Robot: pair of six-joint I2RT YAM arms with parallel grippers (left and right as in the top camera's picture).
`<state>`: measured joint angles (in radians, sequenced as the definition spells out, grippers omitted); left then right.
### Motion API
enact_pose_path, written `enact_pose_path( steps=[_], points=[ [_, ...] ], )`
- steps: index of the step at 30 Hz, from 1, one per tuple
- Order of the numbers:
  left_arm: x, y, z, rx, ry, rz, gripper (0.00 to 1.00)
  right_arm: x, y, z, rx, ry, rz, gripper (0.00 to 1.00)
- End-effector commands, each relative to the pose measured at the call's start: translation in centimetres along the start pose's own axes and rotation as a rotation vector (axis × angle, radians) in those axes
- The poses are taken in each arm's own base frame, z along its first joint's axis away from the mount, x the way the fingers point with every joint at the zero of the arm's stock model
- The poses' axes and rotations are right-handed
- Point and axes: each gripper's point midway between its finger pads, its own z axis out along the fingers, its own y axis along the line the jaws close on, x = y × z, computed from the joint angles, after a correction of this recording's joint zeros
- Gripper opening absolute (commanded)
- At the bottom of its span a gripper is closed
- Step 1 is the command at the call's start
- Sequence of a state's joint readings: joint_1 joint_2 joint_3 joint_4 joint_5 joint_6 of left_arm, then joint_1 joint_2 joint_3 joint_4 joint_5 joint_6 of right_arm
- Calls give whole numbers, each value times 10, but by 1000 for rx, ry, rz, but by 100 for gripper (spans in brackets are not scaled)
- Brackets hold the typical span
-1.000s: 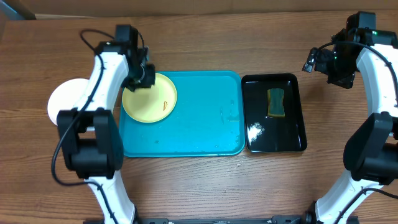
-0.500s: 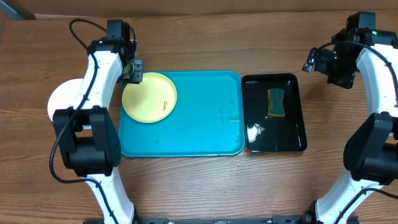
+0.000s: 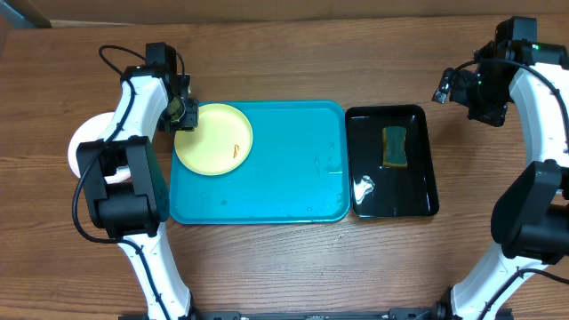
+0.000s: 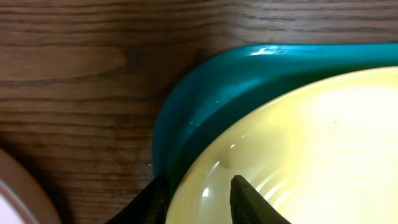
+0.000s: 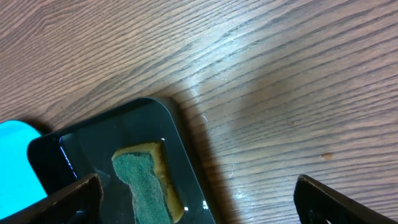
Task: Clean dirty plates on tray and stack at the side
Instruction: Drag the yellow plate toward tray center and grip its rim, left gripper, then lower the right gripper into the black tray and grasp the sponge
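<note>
Left gripper [image 3: 182, 114] shifted off the yellow-green plate [image 3: 213, 140] to its far-left rim; jaws straddle it, and we cannot tell if they pinch. Plate: smeared, far-left corner of turquoise tray [image 3: 284, 191]. White plate [image 3: 87, 142]: table's left edge. Right gripper [image 3: 449, 87]: spread wide, empty, beyond black tray [image 3: 391, 209] with sponge [image 3: 395, 147].

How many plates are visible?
2: yellow plate at the left end of the turquoise tray; white plate on the table beside it, partly behind the left arm, possibly stacked.
</note>
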<state>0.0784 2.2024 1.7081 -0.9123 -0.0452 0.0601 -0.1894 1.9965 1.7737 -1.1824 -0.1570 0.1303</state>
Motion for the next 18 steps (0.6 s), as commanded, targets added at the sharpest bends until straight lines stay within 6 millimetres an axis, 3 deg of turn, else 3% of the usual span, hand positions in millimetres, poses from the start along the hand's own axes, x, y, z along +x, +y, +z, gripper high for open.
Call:
enact_pose_path(
  steps=[1,7,13,18],
  points=[
    [2,-12,5,48,10,30,33,-4,2,-9,-6,-27,1,100],
    [7,-26,4,113,26,35,27,-4,2,-9,-6,-27,1,100],
    [19,-60,-1,252,76,47,21,-4,2,-9,-6,-27,1,100],
    [42,-89,-8,317,168,64,20,-4,2,-9,-6,-27,1,100]
  ],
)
